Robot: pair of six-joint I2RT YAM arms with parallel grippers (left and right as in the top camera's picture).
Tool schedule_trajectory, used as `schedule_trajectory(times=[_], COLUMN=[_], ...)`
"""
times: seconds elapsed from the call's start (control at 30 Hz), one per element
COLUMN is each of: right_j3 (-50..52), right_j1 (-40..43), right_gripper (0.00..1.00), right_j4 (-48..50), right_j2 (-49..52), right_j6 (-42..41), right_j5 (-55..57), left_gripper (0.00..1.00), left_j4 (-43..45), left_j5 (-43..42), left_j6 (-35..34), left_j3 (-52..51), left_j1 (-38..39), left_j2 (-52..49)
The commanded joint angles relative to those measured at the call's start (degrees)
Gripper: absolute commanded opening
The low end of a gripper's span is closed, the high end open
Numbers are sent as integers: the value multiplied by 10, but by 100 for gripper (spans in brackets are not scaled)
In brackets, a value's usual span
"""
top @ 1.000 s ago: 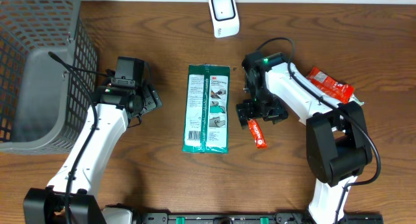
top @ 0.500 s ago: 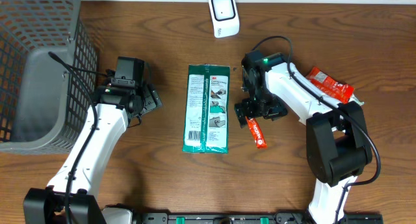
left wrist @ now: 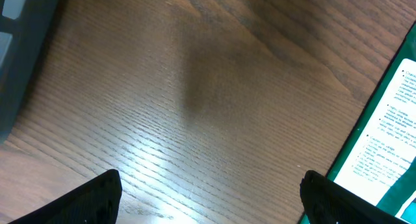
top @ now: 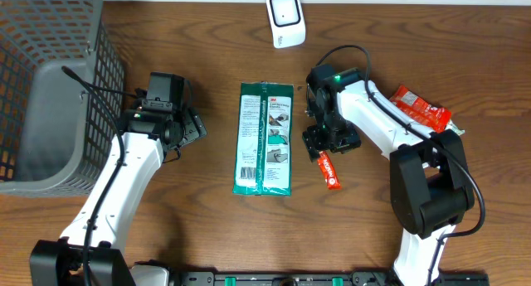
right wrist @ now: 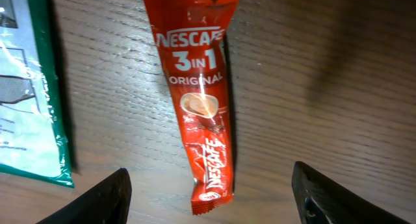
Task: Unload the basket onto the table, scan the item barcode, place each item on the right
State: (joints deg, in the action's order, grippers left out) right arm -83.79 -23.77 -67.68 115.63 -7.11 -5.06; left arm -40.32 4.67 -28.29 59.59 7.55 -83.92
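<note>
The table (top: 207, 236) is bare wood along its front edge between the two arms. The basket (top: 104, 87) fills the far left corner, its right wall near the left arm's wrist. The left gripper (left wrist: 208, 198) hangs over bare wood between the basket and the green pack (top: 265, 138), fingers (left wrist: 97, 195) spread wide with nothing between them. The pack lies flat at mid-table, long edges running front to back, with clear wood on its left side. The right gripper (right wrist: 211, 198) sits just right of the pack. Its fingers (right wrist: 97, 198) are apart, straddling the sachet (right wrist: 198, 100) without touching it. The sachet lies flat just beside the pack's lower right edge, a strip of wood between them and more open wood on its right. A red packet (top: 421, 108) lies near the right edge. The scanner (top: 285, 19) stands at the far edge, well apart from the sachet.
</note>
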Motion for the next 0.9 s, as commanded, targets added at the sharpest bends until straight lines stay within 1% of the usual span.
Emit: schedule_trajectory(times=[0.0,0.23,0.77,0.8,0.83,0.87], right_j3=[3,3,3,3,3,3], right_j1=[-3,-3,-4,-4,-4,-4], right_gripper=[75,81,84,86,95,98], right_j4=[2,24,15,15,15,15], right_j2=[-5,-5,-5,-5,-5,-5], right_j6=[6,5,5,5,5,5], right_j5=[22,19,19,19,19,20], left_gripper=[89,89,89,89,89,89], left_j4=[-2,-2,-2,-2,-2,-2], left_j5=[3,3,3,3,3,3], left_j6=[-1,-1,-1,-1,-1,-1], left_j3=[6,6,6,6,6,6], left_j1=[-2,-2,-2,-2,-2,-2], left_j2=[-3,-3,-3,-3,-3,-3])
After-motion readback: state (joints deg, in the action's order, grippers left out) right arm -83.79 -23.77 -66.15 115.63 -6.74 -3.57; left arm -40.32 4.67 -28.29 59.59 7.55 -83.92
